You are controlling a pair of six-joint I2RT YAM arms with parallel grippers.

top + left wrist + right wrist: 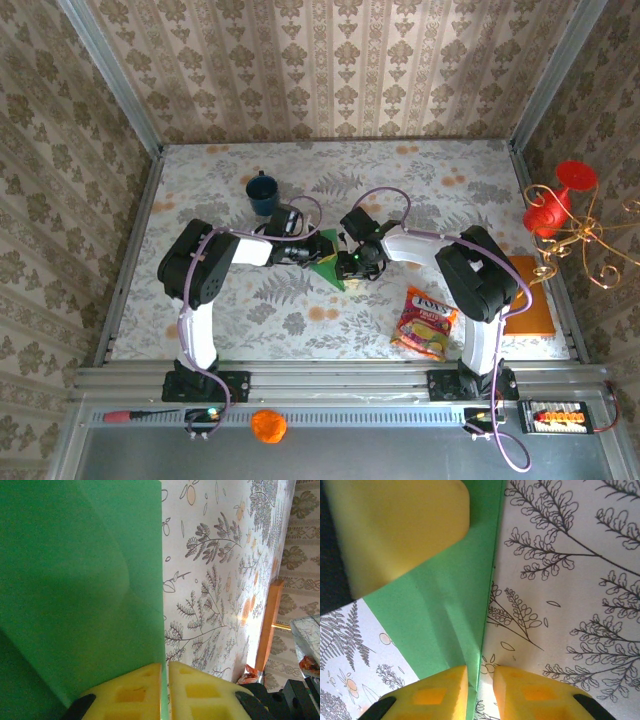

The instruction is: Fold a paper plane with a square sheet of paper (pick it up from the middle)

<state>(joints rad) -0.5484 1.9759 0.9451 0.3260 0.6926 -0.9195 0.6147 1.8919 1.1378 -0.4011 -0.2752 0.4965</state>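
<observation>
Green paper [328, 266], folded to a triangle mid-frame, is pinched by the left pincer [165, 667]. The right pincer [480, 670] straddles its crease, grip unclear. Open worktop [290, 305] lies below.

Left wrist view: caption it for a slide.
Left gripper pinching the edge of the folded bright-green paper sheet against the leaf-patterned tabletop.
</observation>
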